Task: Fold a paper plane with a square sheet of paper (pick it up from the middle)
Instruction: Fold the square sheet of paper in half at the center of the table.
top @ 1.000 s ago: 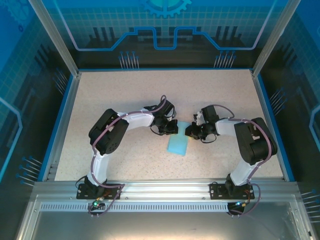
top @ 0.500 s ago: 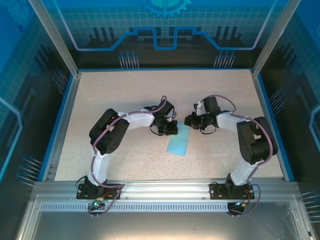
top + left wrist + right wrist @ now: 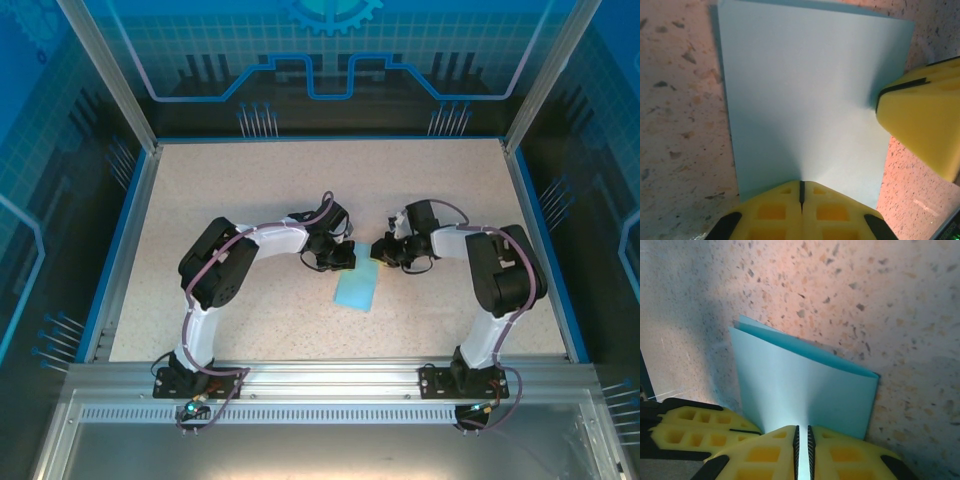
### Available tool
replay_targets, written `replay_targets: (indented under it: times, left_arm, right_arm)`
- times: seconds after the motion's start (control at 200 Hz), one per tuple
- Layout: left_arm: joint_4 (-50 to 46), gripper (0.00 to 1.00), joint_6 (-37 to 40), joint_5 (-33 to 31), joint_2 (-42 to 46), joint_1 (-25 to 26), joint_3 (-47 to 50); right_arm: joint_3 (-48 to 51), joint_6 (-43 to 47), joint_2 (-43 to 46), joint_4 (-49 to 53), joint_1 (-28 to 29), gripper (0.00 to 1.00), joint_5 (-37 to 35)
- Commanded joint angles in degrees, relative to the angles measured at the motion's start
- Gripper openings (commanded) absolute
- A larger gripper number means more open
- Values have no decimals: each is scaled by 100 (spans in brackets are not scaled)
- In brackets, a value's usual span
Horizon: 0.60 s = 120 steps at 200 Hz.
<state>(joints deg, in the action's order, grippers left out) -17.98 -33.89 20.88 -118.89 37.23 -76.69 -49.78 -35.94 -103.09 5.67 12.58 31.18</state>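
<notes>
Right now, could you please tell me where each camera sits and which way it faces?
Top external: above and behind the bases, looking down on the table; left arm, right arm, left gripper and right gripper at the paper.
Left wrist: on the left arm, looking down its shut fingers onto the paper; right gripper's finger at right.
Right wrist: on the right arm, looking down its part-open fingers at the folded paper; left gripper lower left.
Shared: both wrist views show the paper and the other gripper.

Sheet of paper (image 3: 357,290) plain light blue; jaws yellow, black trim; table (image 3: 250,190) beige, dark-speckled.
</notes>
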Motion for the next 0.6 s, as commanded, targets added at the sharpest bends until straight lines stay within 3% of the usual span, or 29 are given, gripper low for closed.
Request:
replay_targets:
  times: [0.0, 0.36, 0.595]
  left_arm:
    - [-280, 0, 163, 78, -86, -36, -75]
    - [-326, 0, 181, 86, -79, -40, -118]
    - [-334, 0, 190, 91, -77, -37, -103]
  right_arm:
    - [-340, 95, 254, 138, -124, 16, 172]
    - [-302, 168, -469, -15, -296, 15, -69]
    - [-331, 148, -224, 57, -362, 16, 97]
